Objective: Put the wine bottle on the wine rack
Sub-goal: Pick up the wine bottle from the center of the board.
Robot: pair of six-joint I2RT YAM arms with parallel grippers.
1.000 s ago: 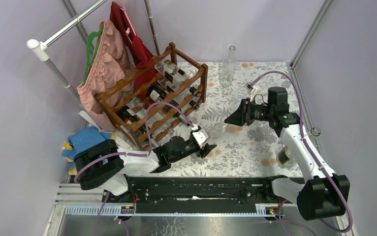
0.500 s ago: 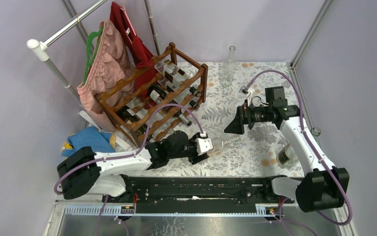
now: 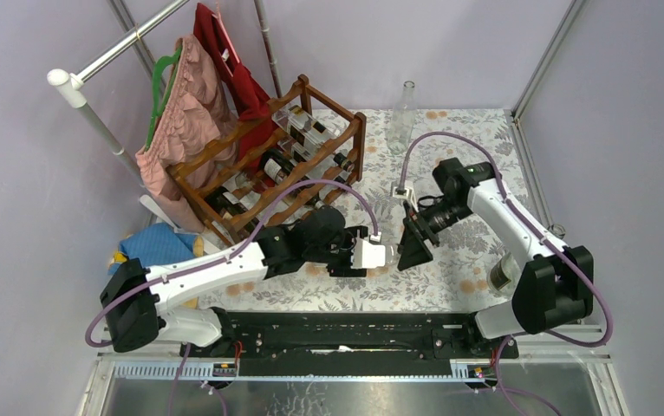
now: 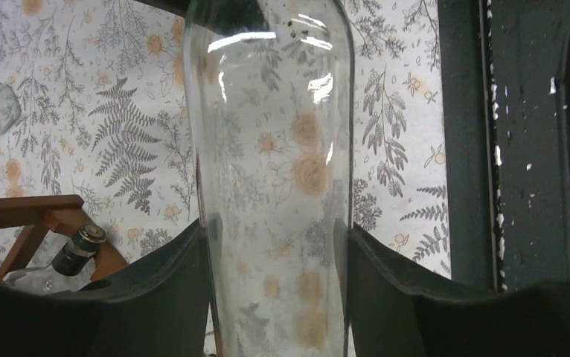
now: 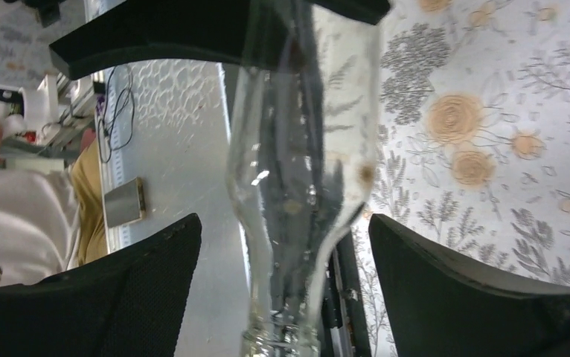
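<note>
Left of centre, toward the top, the dark wooden wine rack (image 3: pixel 304 87) stands angled on the floral tablecloth (image 3: pixel 458 147), with stored bottles (image 3: pixel 278 165) lying in its tiers. At mid-frame the left gripper (image 3: pixel 377 254) and the right gripper (image 3: pixel 406 246) face each other, nearly touching, with a clear wine bottle (image 3: pixel 393 251) faintly visible between them. A second clear bottle (image 3: pixel 404 113) stands upright at top centre. Clothes (image 3: pixel 185 113) hang from a rail (image 3: pixel 129 39) at upper left.
</note>
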